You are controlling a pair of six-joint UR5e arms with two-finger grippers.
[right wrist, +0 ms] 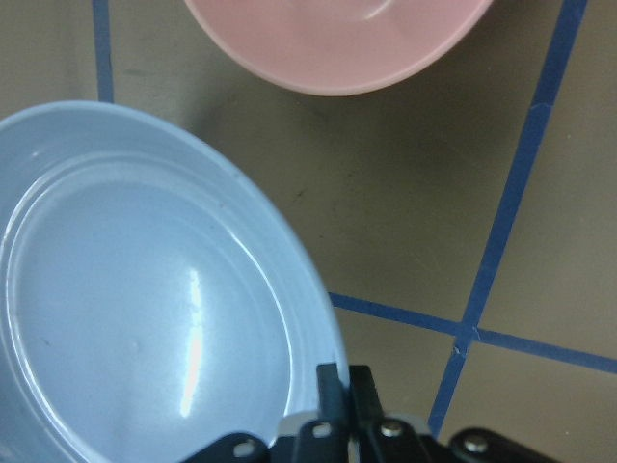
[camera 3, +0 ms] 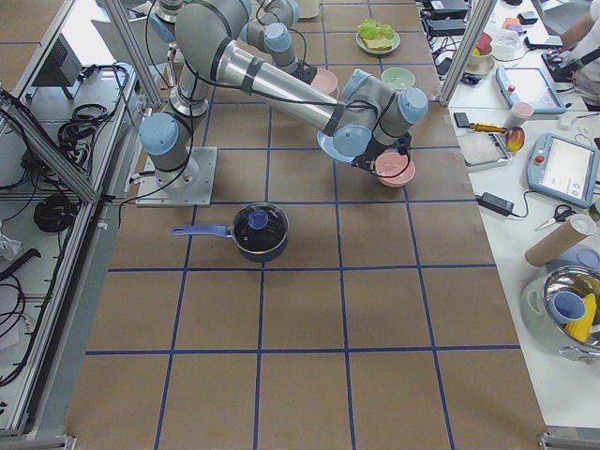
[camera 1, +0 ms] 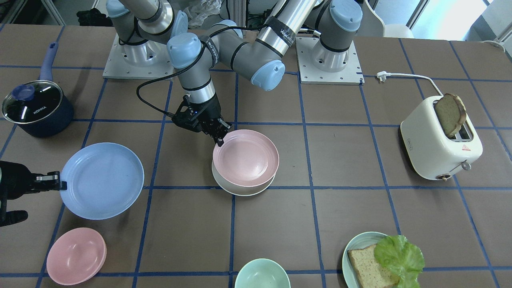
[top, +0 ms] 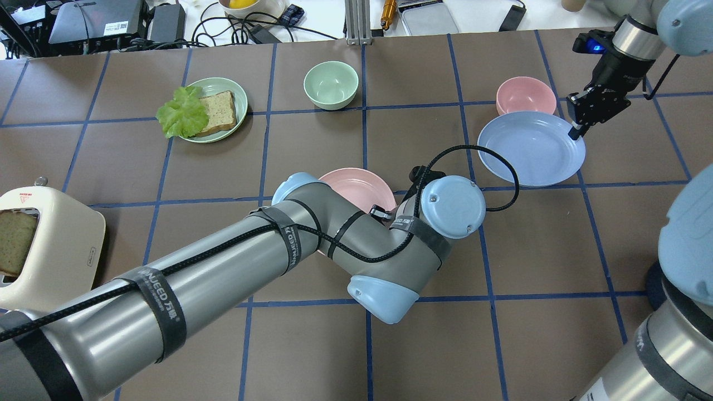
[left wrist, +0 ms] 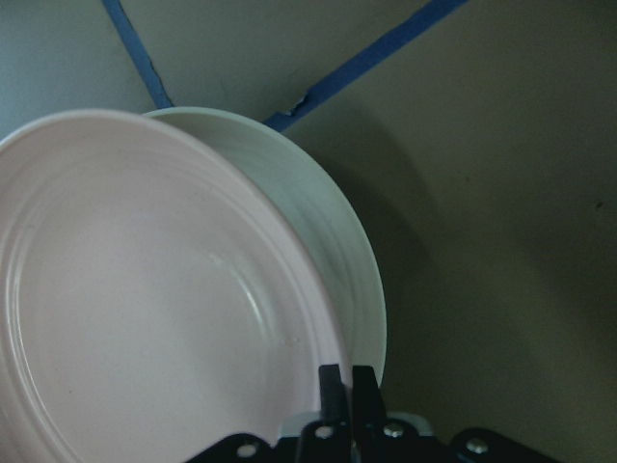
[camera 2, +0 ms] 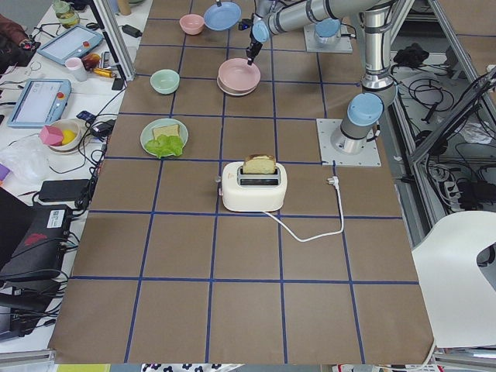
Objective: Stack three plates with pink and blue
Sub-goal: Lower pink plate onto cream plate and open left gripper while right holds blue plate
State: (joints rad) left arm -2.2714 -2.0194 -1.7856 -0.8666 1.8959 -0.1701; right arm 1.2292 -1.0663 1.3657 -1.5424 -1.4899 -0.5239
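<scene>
I count 3 plates for the job: 1 pink, 1 white, 1 blue.

My L gripper (camera 1: pixel 219 139) is pinched tight on the upper-left rim of the pink plate (camera 1: pixel 245 158), in the middle of the front view. The pink plate sits over the white plate (camera 1: pixel 240 189), and only a thin white edge peeks out at the bottom. In my L wrist cam my 2 fingers (left wrist: pixel 331 386) are squeezed on the pink rim, w/ the white plate showing to the right. Can't tell if the 2 plates touch all the way round.

My R gripper (camera 1: pixel 60 185) is at the left edge of the front view. It is clamped on the left rim of the blue plate (camera 1: pixel 102 181). That plate is well apart from the other 2.

Other stuff:
- 2 bowls: 1 pink bowl (camera 1: pixel 76 256) at lower left, near the blue plate, and 1 green bowl (camera 1: pixel 262 275) at bottom middle.
- 1 teal plate (camera 1: pixel 352 248) at lower right, w/ 1 bread slice (camera 1: pixel 370 267) and 1 lettuce leaf (camera 1: pixel 400 256).
- 1 toaster (camera 1: pixel 434 148) on the right, w/ 1 toast slice (camera 1: pixel 450 114) sticking up.
- 1 dark pot (camera 1: pixel 38 109) w/ a lid at upper left.
</scene>
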